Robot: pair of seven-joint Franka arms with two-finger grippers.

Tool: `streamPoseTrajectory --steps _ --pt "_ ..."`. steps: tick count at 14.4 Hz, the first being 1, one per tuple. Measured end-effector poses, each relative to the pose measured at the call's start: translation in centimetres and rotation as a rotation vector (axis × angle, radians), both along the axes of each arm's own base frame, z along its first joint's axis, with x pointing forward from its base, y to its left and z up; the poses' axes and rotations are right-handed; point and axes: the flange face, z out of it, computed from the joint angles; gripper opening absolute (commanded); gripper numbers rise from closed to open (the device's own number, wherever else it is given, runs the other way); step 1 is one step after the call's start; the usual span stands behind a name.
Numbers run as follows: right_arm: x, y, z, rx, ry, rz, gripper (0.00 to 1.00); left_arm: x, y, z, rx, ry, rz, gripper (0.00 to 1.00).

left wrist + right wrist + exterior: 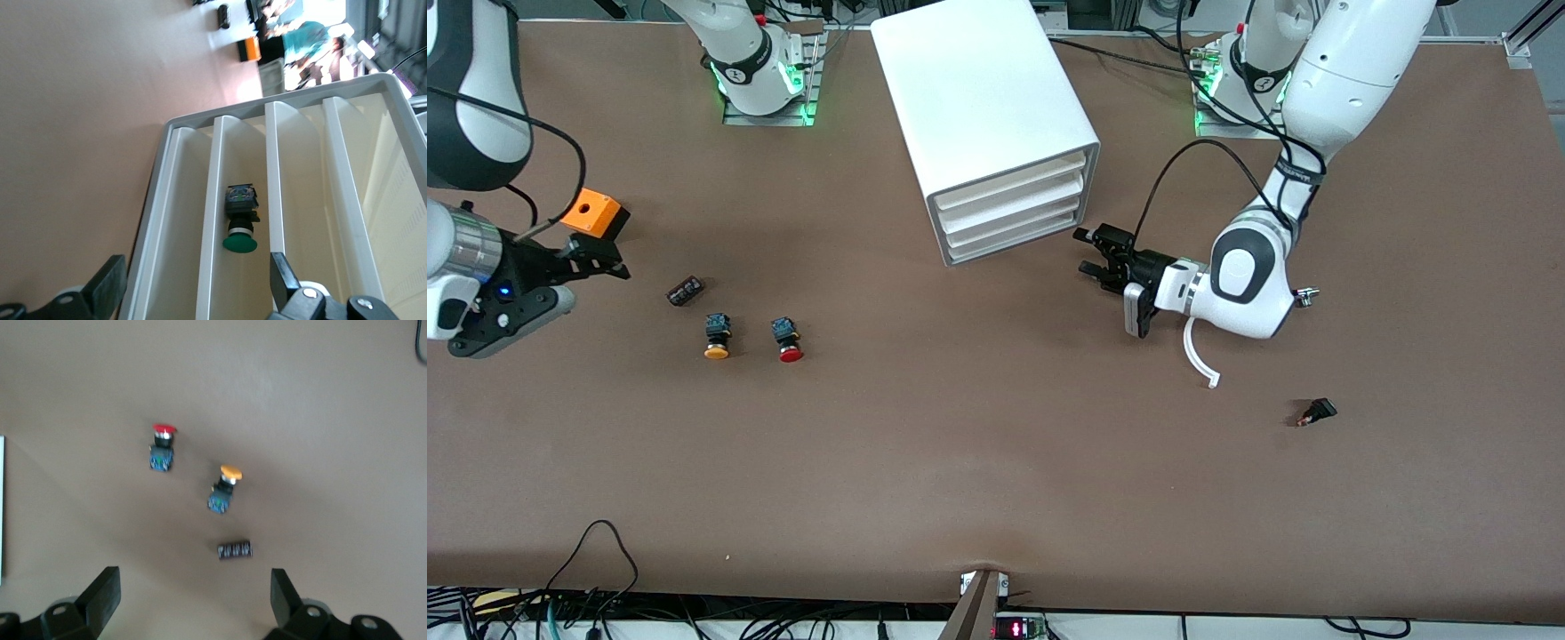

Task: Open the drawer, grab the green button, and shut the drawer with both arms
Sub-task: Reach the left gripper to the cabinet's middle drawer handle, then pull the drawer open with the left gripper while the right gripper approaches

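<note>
At the cabinet's (978,89) four o'clock in the front view, the left pincer (1087,252) hangs level with the stacked drawer fronts, fingers spread wide, gripping nothing. Over at the desk's (996,480) nine o'clock, the right pincer (605,258) waits high above the surface beside an orange block (594,213), its fingers apart and empty too.

And there's the prize: the left wrist view looks straight into the tiers, and the green button (240,223) lies on its side in the drawer (237,160), which I judge to be second up from the desk. The drawer looks like thin, light plastic. It should slide easily, but a pull may drag the whole cabinet along, so bracing the cabinet seems wise. The front lip is the place to hook it. The button looks small, rigid and light. Its smooth domed cap would likely slip, so pinch across the squarer black-and-blue body.

Decoys sit at the cabinet's seven to eight o'clock: a red-capped button (787,340), a yellow-capped button (717,338) and a small black ribbed part (685,291).

From the front view the green button is hidden altogether. I can't make out any handle, nor whether that drawer is fully shut or slightly ajar.
</note>
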Motion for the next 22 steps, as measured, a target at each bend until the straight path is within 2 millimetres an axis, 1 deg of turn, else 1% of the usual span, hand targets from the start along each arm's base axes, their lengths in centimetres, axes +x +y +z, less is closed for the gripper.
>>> streamPoseTrajectory --steps 2,4,7,10,12,13,14,15,17,18,19,22 --pt "0.5 1.5 0.3 0.032 -0.033 0.011 1.0 -1.3 -0.2 -0.8 -0.018 0.016 0.009 0.66" --pt "0.6 2.6 0.5 0.084 -0.039 0.001 1.0 -2.5 -0.8 -1.4 -0.02 0.041 -0.002 0.69" --pt "0.7 2.7 0.4 0.108 -0.039 -0.005 1.0 -5.0 -2.4 -2.4 -0.045 0.104 0.017 0.69" --pt "1.0 2.3 -0.4 0.112 -0.037 0.02 1.0 -6.0 -3.2 -3.0 -0.039 0.119 0.014 0.69" --pt "1.5 2.6 -0.8 0.113 -0.053 0.037 1.0 -6.1 -3.1 -3.4 -0.016 0.113 0.023 0.67" --pt "1.8 3.2 -0.9 0.114 -0.058 0.048 1.0 -6.3 -3.2 -3.6 -0.004 0.109 0.025 0.62" --pt "2.1 3.9 -1.0 0.115 -0.061 0.061 1.0 -6.5 -3.6 -3.7 0.001 0.105 0.022 0.51" --pt "2.4 4.7 -1.0 0.116 -0.065 0.082 1.0 -6.7 -4.0 -3.7 0.004 0.102 0.017 0.35" --pt "3.1 6.2 -1.2 0.12 -0.077 0.135 1.0 -7.1 -4.8 -3.6 0.0 0.1 0.005 0.19" --pt "3.6 6.9 -1.3 0.122 -0.085 0.16 1.0 -7.5 -5.3 -3.6 -0.006 0.1 -0.006 0.04" --pt "4.0 7.6 -1.4 0.123 -0.092 0.179 1.0 -7.8 -5.7 -3.6 -0.005 0.098 -0.014 0.0" --pt "5.1 9.0 -1.7 0.124 -0.104 0.212 1.0 -8.0 -6.0 -3.8 -0.003 0.096 -0.019 0.0"
